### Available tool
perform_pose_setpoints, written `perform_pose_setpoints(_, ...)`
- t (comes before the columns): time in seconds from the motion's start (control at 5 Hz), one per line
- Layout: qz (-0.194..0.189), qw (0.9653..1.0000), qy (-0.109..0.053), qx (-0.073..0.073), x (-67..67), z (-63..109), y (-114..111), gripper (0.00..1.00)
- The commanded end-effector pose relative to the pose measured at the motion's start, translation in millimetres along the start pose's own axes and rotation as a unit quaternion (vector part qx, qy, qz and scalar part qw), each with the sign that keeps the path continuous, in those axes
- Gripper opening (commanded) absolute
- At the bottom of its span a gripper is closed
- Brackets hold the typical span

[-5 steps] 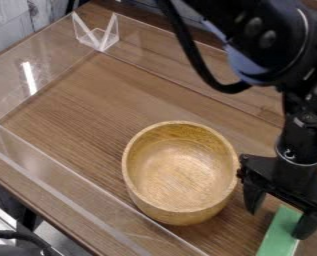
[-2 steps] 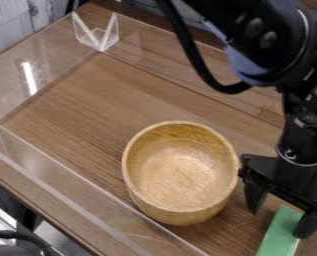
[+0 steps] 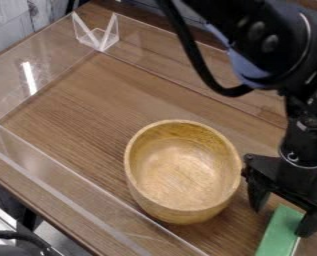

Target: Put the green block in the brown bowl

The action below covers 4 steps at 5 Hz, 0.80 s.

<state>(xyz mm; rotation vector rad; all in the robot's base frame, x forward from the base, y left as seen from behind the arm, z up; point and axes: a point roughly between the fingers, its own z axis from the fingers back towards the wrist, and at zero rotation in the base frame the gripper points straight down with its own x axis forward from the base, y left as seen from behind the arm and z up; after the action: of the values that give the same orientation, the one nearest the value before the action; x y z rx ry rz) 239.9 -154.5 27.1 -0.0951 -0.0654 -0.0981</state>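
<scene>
bowl (image 3: 184,170) seemingly empty; green block (image 3: 284,238) lies outside it.

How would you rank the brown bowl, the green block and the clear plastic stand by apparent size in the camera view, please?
1. Brown bowl, clearly largest.
2. and 3. Green block and clear plastic stand: unsure; the block is cut off by the frame edge and nearer the camera.

brown bowl (image 3: 184,170) crowding claw (image 3: 284,203) on one side, bare wooden table (image 3: 121,95) beyond
</scene>
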Motion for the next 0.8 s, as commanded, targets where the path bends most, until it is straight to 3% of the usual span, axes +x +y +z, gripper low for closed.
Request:
perform_pose_setpoints(0.0, 0.008, 1.0, -0.005, -0.002, 1.1, -5.7, 3.6, 1.0)
perform_pose_setpoints(0.2, 0.012, 0.9999, -0.005, -0.002, -0.3, -6.3, 3.8, 0.0)
perform_pose_setpoints(0.6, 0.014, 0.9999, 0.007, -0.002, -7.2, 1.7, 6.5, 0.0)
